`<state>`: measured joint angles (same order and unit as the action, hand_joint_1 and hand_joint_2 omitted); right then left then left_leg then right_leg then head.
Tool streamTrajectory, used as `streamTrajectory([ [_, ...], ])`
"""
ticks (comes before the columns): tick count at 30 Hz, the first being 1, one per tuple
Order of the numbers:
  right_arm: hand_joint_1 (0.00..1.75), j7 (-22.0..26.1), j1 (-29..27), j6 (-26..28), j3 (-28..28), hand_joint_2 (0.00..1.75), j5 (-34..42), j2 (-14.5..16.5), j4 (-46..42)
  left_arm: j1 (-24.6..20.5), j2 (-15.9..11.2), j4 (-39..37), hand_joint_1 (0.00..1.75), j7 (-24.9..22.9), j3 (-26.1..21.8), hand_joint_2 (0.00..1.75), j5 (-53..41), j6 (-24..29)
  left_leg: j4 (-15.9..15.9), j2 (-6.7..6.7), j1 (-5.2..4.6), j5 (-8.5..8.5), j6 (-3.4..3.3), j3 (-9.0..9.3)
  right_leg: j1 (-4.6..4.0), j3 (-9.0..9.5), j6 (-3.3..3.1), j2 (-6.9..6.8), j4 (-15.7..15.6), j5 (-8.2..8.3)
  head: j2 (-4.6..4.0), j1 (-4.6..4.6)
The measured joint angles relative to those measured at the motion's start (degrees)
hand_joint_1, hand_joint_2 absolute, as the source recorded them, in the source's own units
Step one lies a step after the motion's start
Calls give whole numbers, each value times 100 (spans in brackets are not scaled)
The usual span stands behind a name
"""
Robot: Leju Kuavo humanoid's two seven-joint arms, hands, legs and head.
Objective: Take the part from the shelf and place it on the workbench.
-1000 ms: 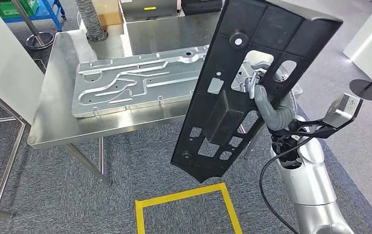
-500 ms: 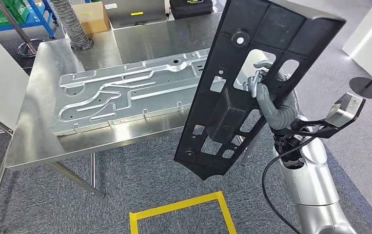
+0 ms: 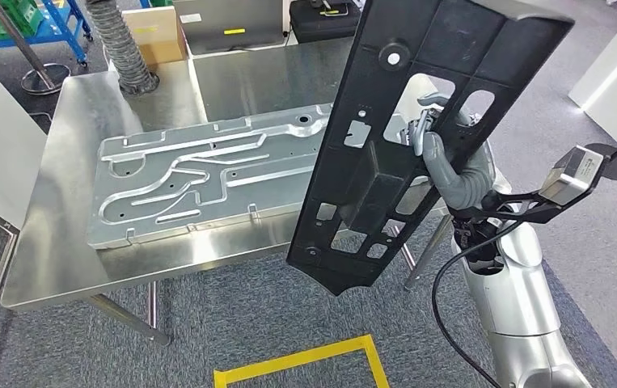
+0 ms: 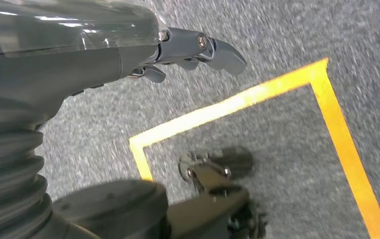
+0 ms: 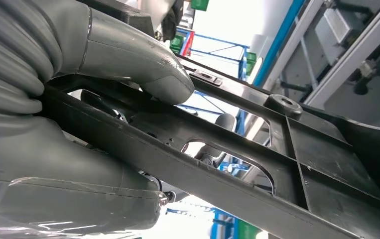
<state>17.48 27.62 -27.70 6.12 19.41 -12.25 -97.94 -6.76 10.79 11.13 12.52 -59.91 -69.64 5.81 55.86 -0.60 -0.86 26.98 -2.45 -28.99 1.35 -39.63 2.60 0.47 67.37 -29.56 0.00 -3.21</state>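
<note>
The right hand point(image 3: 438, 158) gripped the long black ribbed plastic panel point(image 3: 418, 129), fingers point(image 3: 424, 121) clamped through its cutout, above the steel table point(image 3: 62, 218). The left hand point(image 4: 128, 55) held nothing, fingers apart. No writing was readable.

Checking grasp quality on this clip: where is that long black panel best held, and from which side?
By the rib beside the big cutout near the upper end of the black panel, reached from behind, as the right hand does now: the opening lets fingers hook through.

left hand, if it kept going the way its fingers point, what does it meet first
Probably just the carpet. The left hand holds nothing and points down past the yellow tape; nothing else shows in that line, though depth is hard to judge.
</note>
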Motion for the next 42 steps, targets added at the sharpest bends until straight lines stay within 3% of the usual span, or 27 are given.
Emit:
streamTrajectory([
  [2,175,-5,36,-1,1,175,2,2,12,2,13,0,0,3,1,175,-5,1,64,-11,-2,154,58,111,8,144,-35,-16,-636,513,0,1],
  [3,175,-12,47,1,1,175,6,4,19,-2,13,0,0,3,2,175,-10,2,85,-14,-5,216,94,125,-2,173,-84,-17,-788,657,0,0],
  [4,175,-18,51,3,-1,175,13,6,27,-6,13,0,0,2,2,175,-17,3,115,-16,-9,252,130,137,-18,174,-151,-13,-829,684,0,-1],
  [6,175,-29,53,8,-9,175,32,7,27,-14,11,0,0,-2,2,175,-38,3,203,-12,-2,269,183,115,-22,222,-244,8,-841,646,0,-2],
  [8,175,-31,51,11,-21,175,49,-2,19,-19,8,1,0,-8,3,175,-55,1,597,8,17,283,238,-73,-3,328,-304,13,-867,573,0,-4],
  [11,175,-60,38,15,-34,175,87,-8,15,-7,7,2,0,-20,4,175,-67,-6,1638,27,85,643,335,-769,4,492,-334,17,-887,431,0,-9],
  [13,175,-93,21,16,-46,175,114,-8,15,15,7,1,0,-21,4,175,-76,-8,1860,28,119,787,362,-1073,7,634,-323,23,-888,315,0,-9],
  [14,175,-103,17,16,-52,175,124,-8,15,26,7,1,0,-21,4,175,-81,-9,1696,29,127,679,359,-1094,8,722,-313,25,-889,252,0,-9],
  [16,175,-122,21,19,-62,175,148,-8,16,46,6,1,0,-21,4,175,-95,-12,955,50,125,55,302,-960,10,900,-280,25,-899,118,0,-8],
  [18,175,-164,28,28,-79,175,200,-8,20,55,4,2,0,-22,6,175,-109,-19,386,86,87,-383,226,-851,6,1004,-219,38,-920,14,0,-8],
  [19,175,-186,25,37,-96,175,225,-8,20,61,4,2,0,-23,9,175,-112,-24,274,99,67,-439,189,-833,1,1034,-179,44,-918,-7,0,-8],
  [22,175,-213,29,59,-164,175,269,-2,17,65,5,2,0,-31,23,175,-113,-32,162,92,62,-385,84,-658,3,1104,-69,26,-821,-13,0,-7],
  [24,175,-216,97,52,-197,175,278,19,32,50,9,2,0,-37,30,175,-98,-25,111,87,62,-341,17,-513,9,885,-48,7,-392,-125,0,-6],
  [26,175,-242,229,17,-198,175,251,51,118,39,12,2,0,-30,30,175,-68,-7,111,86,35,-264,-23,-432,-7,384,-43,3,300,-393,0,-7],
  [28,175,-326,434,-4,-150,175,152,72,270,45,15,2,0,5,29,175,-45,16,121,82,9,-178,-33,-341,-21,-22,-47,3,648,-563,0,-7],
  [29,175,-386,587,4,-95,175,38,75,364,49,19,2,0,34,28,175,-34,29,128,77,-3,-126,-33,-282,-25,-94,-64,3,548,-485,0,-7],
  [30,175,-437,766,20,-19,175,-118,76,458,48,23,2,0,61,27,175,-24,42,135,73,-12,-73,-31,-218,-34,-77,-84,4,267,-262,0,-7],
  [32,175,-504,1184,67,158,175,-505,79,656,44,36,-1,0,96,27,175,-10,62,165,64,-28,42,-13,-121,-72,32,-143,23,-463,387,0,-7],
  [33,175,-509,1420,117,275,175,-751,85,797,40,41,-3,0,106,27,175,-9,64,184,57,-37,89,6,-108,-93,63,-175,33,-705,630,0,-5],
  [34,175,-494,1682,213,410,175,-1088,92,957,39,45,-4,0,119,27,175,-6,55,202,53,-44,123,30,-111,-105,59,-207,46,-827,770,0,-3],
  [36,175,-418,2302,551,765,175,-2182,101,1292,33,46,-5,0,168,24,175,12,-3,228,44,-60,150,79,-119,-92,44,-264,56,-859,798,0,-1],
  [38,175,-365,2923,940,1191,175,-3552,75,1501,31,34,-2,0,244,22,175,44,-94,447,47,-63,200,143,-234,-46,103,-306,59,-913,791,0,-3],
  [42,175,-427,3858,1192,2149,175,-5412,29,1850,34,24,0,0,340,22,175,57,-228,1701,52,68,648,305,-1022,19,203,-328,64,-953,731,0,-5],
])
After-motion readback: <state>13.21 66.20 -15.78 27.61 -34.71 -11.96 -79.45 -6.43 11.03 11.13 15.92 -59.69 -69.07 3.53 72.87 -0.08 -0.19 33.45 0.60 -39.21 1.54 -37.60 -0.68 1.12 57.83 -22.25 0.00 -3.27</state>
